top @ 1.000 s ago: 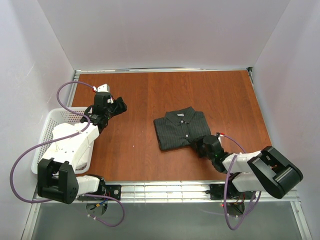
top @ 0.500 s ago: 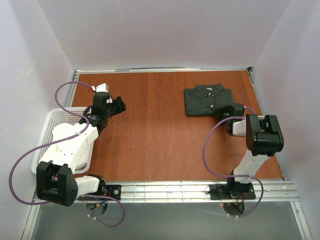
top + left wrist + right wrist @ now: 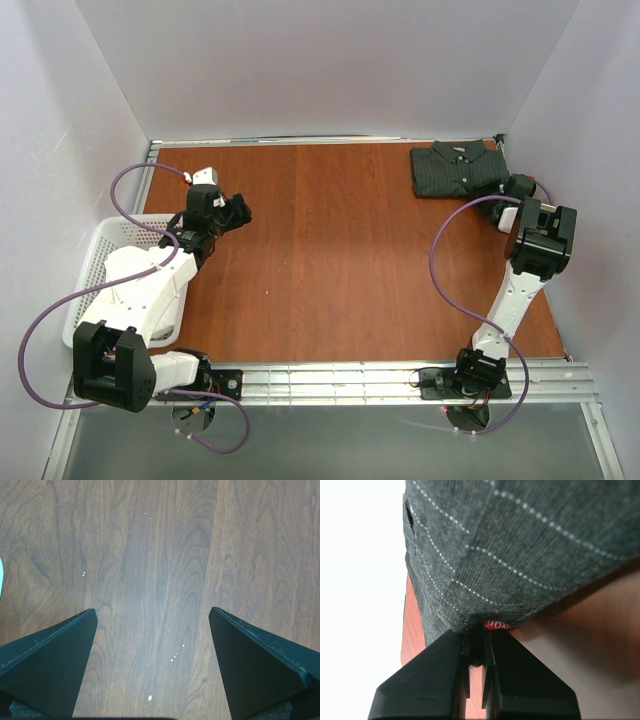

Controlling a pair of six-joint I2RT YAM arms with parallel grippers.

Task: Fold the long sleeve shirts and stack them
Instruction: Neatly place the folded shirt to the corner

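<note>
DESK: What has changed in the last second?

OPERATOR: The folded long sleeve shirt [image 3: 452, 170] travels. A second ago it lies mid-surface, nearer my side. Now it sits in the far right corner of the surface [image 3: 330, 260], collar towards the far edge. My right hand [image 3: 514, 187] drags it there, arm stretched well out.

DESK: Still gripping?

OPERATOR: Yes. The wrist view shows the fingers pressed together on the shirt's hem, right at the red tag [image 3: 496, 625].

DESK: And the other arm?

OPERATOR: My left hand [image 3: 234, 210] has not stirred. Its fingers are wide apart with nothing between them, and it hovers over bare wood near the white basket [image 3: 92, 262] on the left.

DESK: What does it mean for the job?

OPERATOR: I judge this shirt folded and parked where the stack begins. Letting go should come next. No second shirt shows in my views, and I cannot tell what the basket holds.
</note>
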